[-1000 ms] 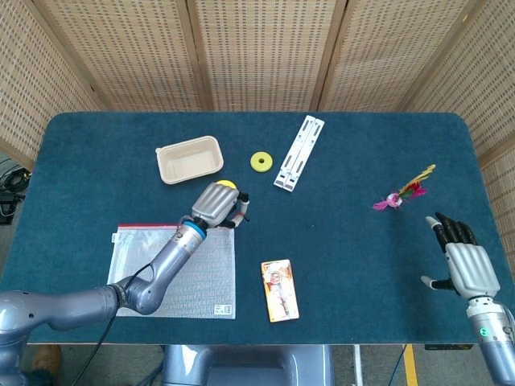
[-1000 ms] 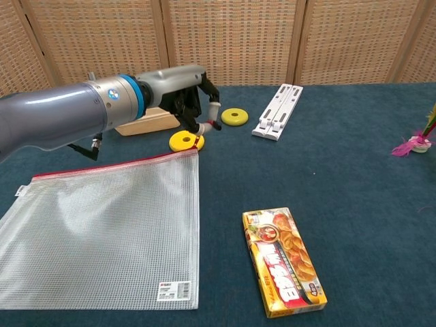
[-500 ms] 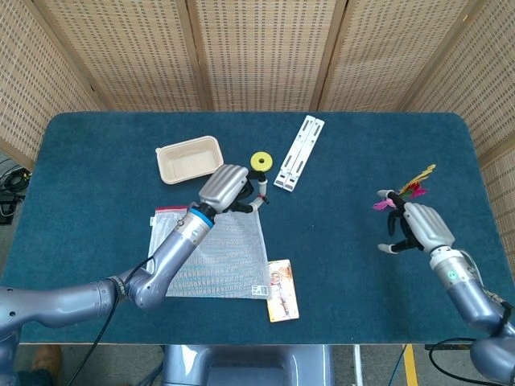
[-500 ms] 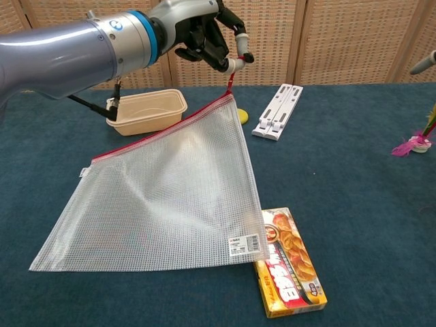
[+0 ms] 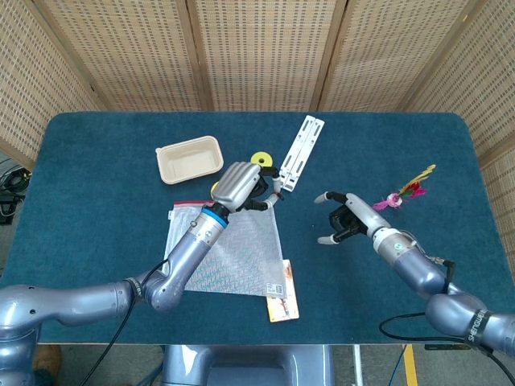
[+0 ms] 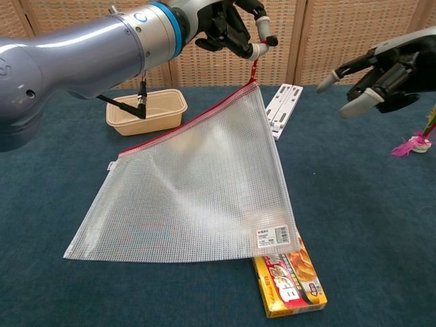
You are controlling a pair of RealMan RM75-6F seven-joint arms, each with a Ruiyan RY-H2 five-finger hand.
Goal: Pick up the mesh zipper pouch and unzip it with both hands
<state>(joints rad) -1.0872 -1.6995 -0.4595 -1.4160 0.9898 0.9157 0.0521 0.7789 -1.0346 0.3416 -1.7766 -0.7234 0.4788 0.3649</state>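
Observation:
The clear mesh zipper pouch (image 6: 197, 184) (image 5: 241, 249) with a red zipper edge hangs by one corner above the table, its lower edge still down on the cloth. My left hand (image 6: 231, 24) (image 5: 245, 185) pinches the red zipper pull at that raised corner. My right hand (image 6: 381, 71) (image 5: 346, 219) hovers to the right of the pouch with its fingers spread and nothing in it, a clear gap away from the pull.
A yellow snack box (image 6: 289, 283) lies partly under the pouch's lower corner. A beige tray (image 6: 146, 112), a yellow ring (image 5: 259, 159) and a white folding stand (image 6: 283, 102) sit behind. A pink feathered toy (image 6: 415, 143) lies at the right.
My left hand lifted the pouch corner higher and further right. My right hand swung in from the table's right side toward the pouch.

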